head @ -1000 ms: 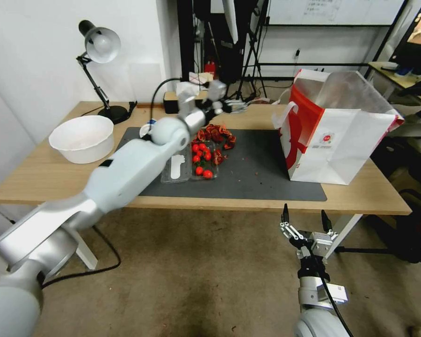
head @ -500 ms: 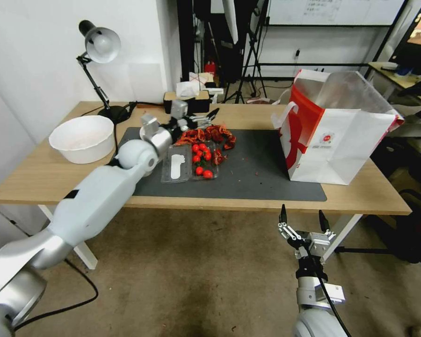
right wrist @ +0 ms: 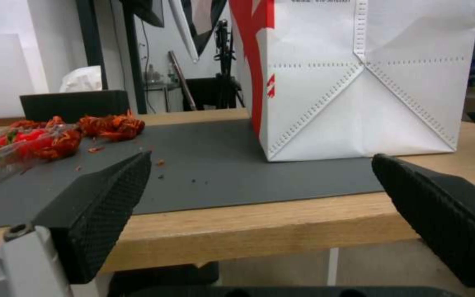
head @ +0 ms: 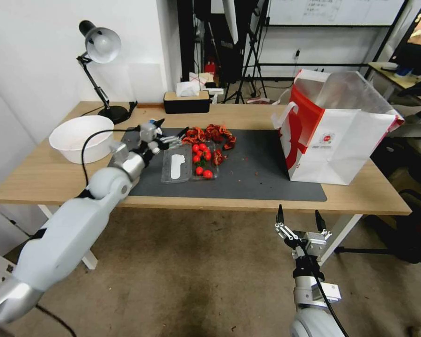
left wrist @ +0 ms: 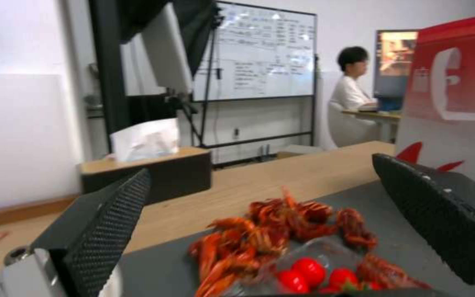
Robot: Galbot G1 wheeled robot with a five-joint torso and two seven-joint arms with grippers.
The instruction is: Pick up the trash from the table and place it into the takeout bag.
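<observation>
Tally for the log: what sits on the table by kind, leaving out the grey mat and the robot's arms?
Desk lamp: 1
White bowl: 1
Tissue box: 1
Takeout bag: 1
Clear plastic tray holding red tomatoes: 1
Heap of red crayfish shells: 1
Total: 6

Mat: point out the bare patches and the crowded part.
Free: the mat between the crayfish shells and the bag, and the front strip before the bag. Bare wood too between the bowl and the mat. Crowded: the mat's left end, with shells, tomato tray and left tool.
</observation>
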